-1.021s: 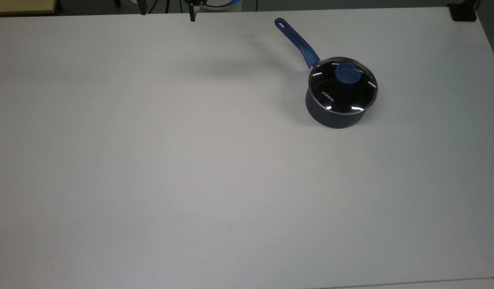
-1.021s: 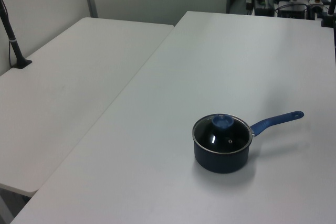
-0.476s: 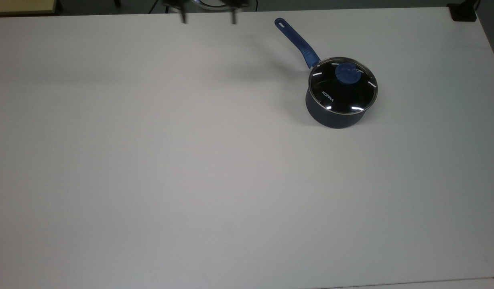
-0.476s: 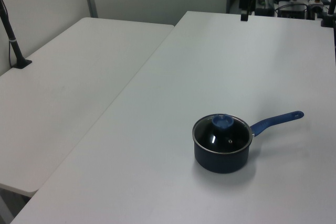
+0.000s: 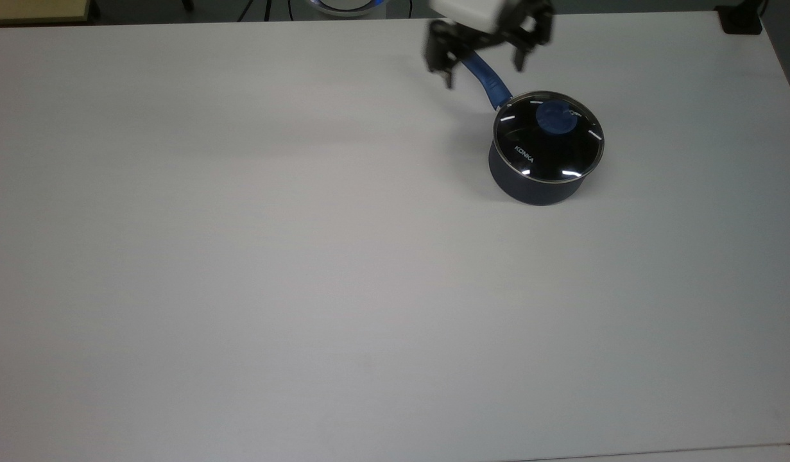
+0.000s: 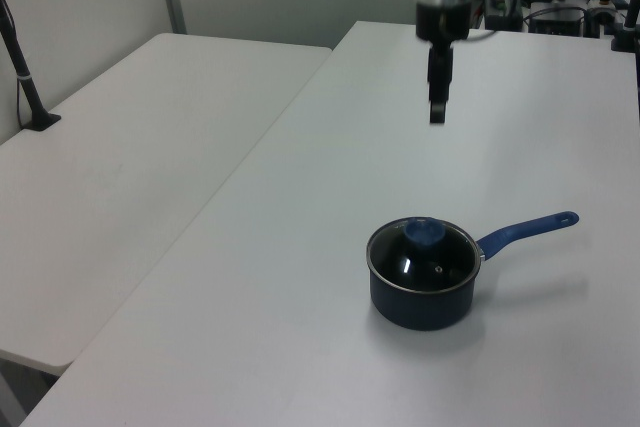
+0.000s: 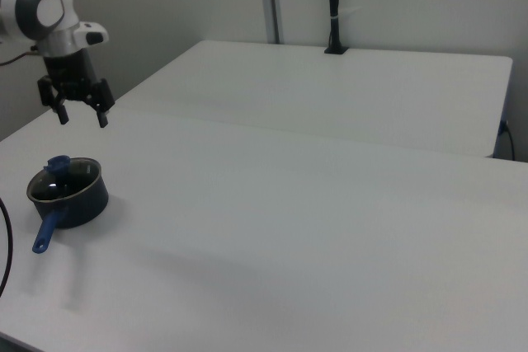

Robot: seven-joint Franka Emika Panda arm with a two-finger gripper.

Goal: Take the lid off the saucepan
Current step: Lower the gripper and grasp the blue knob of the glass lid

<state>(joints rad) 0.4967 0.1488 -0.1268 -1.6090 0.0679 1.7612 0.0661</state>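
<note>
The hand (image 5: 483, 69) hangs with its fingers spread wide, gripping nothing. Below it on the white counter (image 5: 305, 256) sits the saucepan (image 5: 539, 176), the lid (image 5: 549, 138) resting on its rim.

White tables (image 6: 150, 147) (black post (image 7: 333, 6) behind)

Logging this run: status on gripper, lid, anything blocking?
Gripper open, above the table, holding nothing. Lid seated on saucepan. Nothing in the way.
</note>
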